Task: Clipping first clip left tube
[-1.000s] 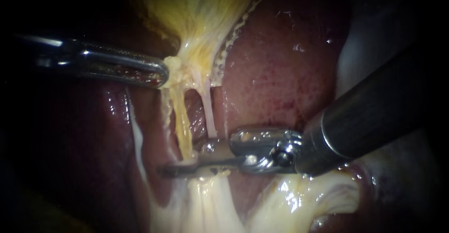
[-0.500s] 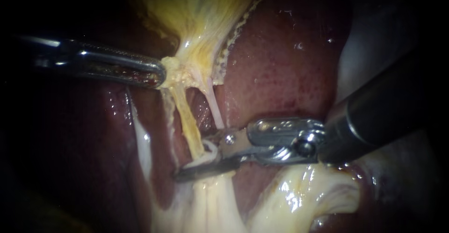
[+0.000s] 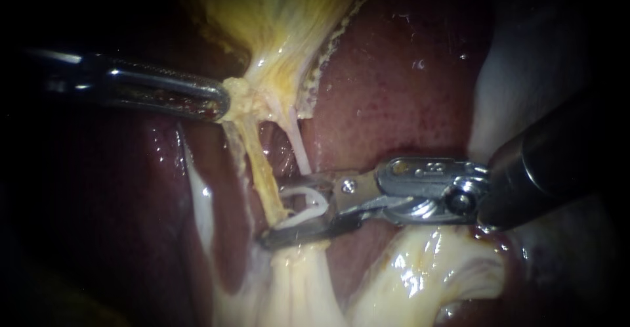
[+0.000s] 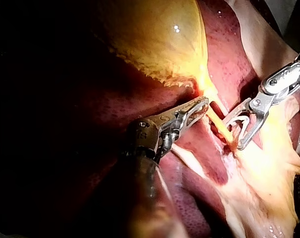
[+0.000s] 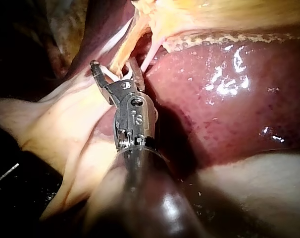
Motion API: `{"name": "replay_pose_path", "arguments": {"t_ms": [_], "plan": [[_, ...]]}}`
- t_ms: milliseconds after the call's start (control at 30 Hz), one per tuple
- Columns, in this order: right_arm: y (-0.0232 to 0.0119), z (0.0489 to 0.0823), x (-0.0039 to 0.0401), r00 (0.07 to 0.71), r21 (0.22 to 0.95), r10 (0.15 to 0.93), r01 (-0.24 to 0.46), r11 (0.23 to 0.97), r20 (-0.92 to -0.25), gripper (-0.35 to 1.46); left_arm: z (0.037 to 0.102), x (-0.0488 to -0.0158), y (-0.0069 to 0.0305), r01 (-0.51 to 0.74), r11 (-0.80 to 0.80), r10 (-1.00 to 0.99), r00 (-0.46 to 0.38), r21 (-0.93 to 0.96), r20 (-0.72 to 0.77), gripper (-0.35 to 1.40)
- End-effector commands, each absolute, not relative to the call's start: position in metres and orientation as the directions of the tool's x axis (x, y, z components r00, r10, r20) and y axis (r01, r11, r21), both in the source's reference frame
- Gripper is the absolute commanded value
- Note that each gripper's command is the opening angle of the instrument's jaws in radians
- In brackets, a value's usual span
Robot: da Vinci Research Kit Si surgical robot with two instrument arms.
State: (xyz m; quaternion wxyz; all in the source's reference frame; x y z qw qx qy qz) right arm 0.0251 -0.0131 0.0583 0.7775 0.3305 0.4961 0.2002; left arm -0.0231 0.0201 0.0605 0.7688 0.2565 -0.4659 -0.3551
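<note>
With jaws of right instrument [image 3: 277, 212] apart, gripping an open clip [image 3: 320, 201], meets the left tube [image 3: 259, 166] to seal it. Clamps left instrument [image 3: 223, 100] on gallbladder [image 3: 275, 18], stretching the tube.

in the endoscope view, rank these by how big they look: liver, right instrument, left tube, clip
1. liver
2. right instrument, though it is nearer the camera
3. left tube
4. clip

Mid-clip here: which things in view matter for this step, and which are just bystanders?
In the job: right instrument, clip in its jaws, left tube, left instrument holding the gallbladder.
Just there: right tube, liver, pale tissue below.
</note>
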Motion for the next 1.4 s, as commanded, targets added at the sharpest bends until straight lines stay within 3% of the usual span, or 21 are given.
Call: {"name": "replay_pose_path", "arguments": {"t_ms": [33, 233, 400, 533, 733, 900, 1400], "plan": [[-0.0132, 0.0584, 0.0253, 0.421, 0.722, 0.649, 0.02, 0.692, -0.634, 0.5, 0.0605, -0.0232, 0.0201, 0.307, 0.616, -0.785, 0.313, 0.725, 0.534, -0.35], [-0.0144, 0.0594, 0.0265, 0.372, 0.785, 0.713, 0.075, 0.615, -0.595, 0.5, 0.0606, -0.0232, 0.0201, 0.307, 0.616, -0.785, 0.313, 0.725, 0.534, -0.35], [-0.0151, 0.0594, 0.0265, 0.329, 0.835, 0.768, 0.205, 0.51, -0.55, 0.48, 0.0607, -0.0232, 0.0202, 0.306, 0.616, -0.785, 0.314, 0.726, 0.534, -0.35], [-0.0153, 0.0592, 0.0265, 0.318, 0.835, 0.777, 0.301, 0.461, -0.544, 0.46, 0.0608, -0.0232, 0.0203, 0.308, 0.612, -0.788, 0.312, 0.729, 0.53, -0.35], [-0.0157, 0.0587, 0.0266, 0.292, 0.817, 0.781, 0.376, 0.437, -0.552, 0.45, 0.0608, -0.0232, 0.0203, 0.308, 0.612, -0.788, 0.312, 0.729, 0.53, -0.35], [-0.0156, 0.0585, 0.0267, 0.3, 0.811, 0.779, 0.411, 0.416, -0.551, 0.44, 0.061, -0.0231, 0.0204, 0.307, 0.612, -0.788, 0.312, 0.729, 0.53, -0.35], [-0.0138, 0.0599, 0.0263, 0.277, 0.771, 0.745, 0.435, 0.466, -0.607, 0.44, 0.0611, -0.023, 0.0205, 0.306, 0.612, -0.788, 0.313, 0.729, 0.53, -0.35]]}}
